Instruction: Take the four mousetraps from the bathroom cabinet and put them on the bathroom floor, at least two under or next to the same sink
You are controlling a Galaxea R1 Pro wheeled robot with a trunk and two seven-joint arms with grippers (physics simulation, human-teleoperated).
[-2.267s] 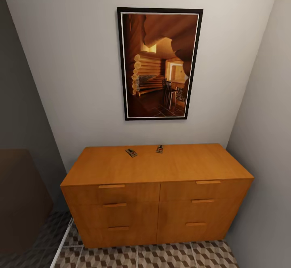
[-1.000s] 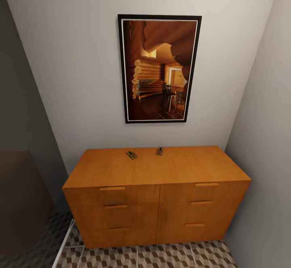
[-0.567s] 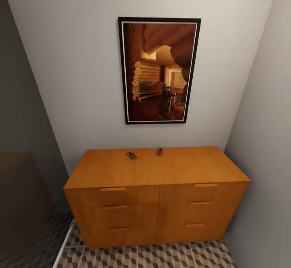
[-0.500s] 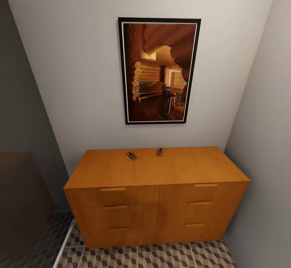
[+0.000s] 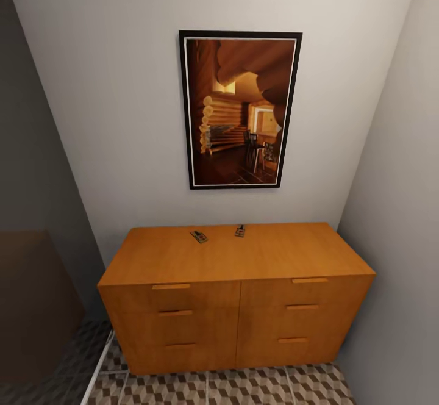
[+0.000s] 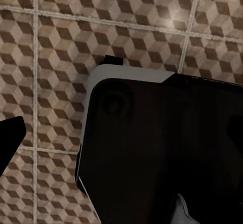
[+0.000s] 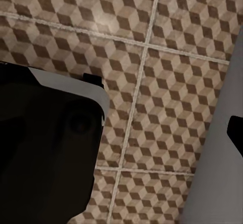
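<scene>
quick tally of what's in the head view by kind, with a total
small dark-brown wooden mousetraps on the cabinet top: 2
low orange-brown wooden cabinet: 1
bar handles on its drawer fronts: 6, e.g.
black-framed picture of a log interior on the wall: 1
total: 10

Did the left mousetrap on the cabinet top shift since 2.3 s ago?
No. The left mousetrap keeps its spot on the cabinet beside the right mousetrap; the whole view shifted, so the camera moved.

Orange-brown cabinet [image 5: 244, 258], two mousetraps [image 5: 198, 236] [image 5: 240, 230] on its top
</scene>
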